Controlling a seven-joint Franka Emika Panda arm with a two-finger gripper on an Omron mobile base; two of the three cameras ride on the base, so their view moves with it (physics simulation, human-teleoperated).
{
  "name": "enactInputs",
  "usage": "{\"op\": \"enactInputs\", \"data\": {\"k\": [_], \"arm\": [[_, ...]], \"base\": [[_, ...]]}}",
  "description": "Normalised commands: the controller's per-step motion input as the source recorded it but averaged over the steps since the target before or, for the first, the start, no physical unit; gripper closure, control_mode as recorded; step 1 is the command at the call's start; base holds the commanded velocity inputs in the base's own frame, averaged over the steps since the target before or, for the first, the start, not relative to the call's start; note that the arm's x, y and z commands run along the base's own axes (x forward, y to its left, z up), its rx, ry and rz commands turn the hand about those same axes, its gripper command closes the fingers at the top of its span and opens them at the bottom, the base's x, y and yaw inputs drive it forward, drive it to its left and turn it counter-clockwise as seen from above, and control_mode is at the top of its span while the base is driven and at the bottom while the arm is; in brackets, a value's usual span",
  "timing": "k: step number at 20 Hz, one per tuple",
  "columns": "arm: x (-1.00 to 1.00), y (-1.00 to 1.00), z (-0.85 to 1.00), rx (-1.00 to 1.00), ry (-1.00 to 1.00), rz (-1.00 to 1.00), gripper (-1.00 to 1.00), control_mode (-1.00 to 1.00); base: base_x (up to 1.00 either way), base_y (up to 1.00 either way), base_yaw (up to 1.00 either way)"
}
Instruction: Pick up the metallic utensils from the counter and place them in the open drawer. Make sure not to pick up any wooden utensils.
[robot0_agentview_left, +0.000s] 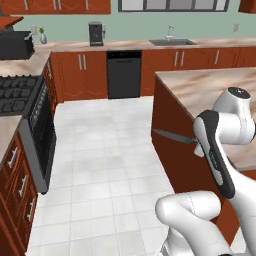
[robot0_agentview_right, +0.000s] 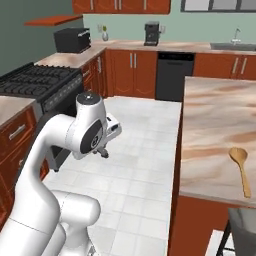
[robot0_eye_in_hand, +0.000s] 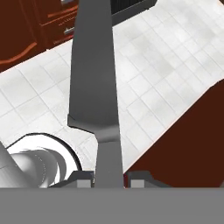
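Observation:
My gripper (robot0_eye_in_hand: 109, 179) is shut on a slim grey knife (robot0_eye_in_hand: 94, 78), one of the metallic utensils. Its blade runs up the hand view over the white floor tiles. In the left base view the knife (robot0_agentview_left: 172, 136) sticks out to the left from behind my forearm, in front of the island's red-brown side. The gripper (robot0_agentview_right: 103, 151) hangs over the floor, left of the counter (robot0_agentview_right: 215, 115). A large tan wooden spoon (robot0_agentview_right: 241, 165), one of the wooden utensils, lies near the counter's front edge. The open drawer is out of view.
A black stove (robot0_agentview_left: 17, 95) and red-brown cabinets (robot0_agentview_left: 15, 180) line the left side. A dishwasher (robot0_agentview_left: 124, 74) and sink (robot0_agentview_left: 172, 42) sit at the back wall. White tiled floor (robot0_agentview_left: 100, 150) lies between them and the island.

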Motion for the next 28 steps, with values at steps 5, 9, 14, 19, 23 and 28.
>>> {"op": "enactInputs", "data": {"k": [5,9,14,19,23,28], "arm": [[0.00,0.00,0.00,0.00,0.00,0.00,1.00,1.00],[0.00,0.00,0.00,0.00,0.00,0.00,1.00,1.00],[0.00,0.00,0.00,0.00,0.00,0.00,1.00,1.00],[0.00,0.00,0.00,0.00,0.00,0.00,1.00,1.00],[0.00,0.00,0.00,0.00,0.00,0.00,1.00,1.00],[0.00,0.00,0.00,0.00,0.00,0.00,1.00,1.00]], "base": [[1.00,0.60,-0.04],[1.00,0.33,-0.17],[1.00,0.25,-0.23],[1.00,0.37,-0.29],[1.00,0.47,-0.31],[1.00,0.56,-0.32]]}}
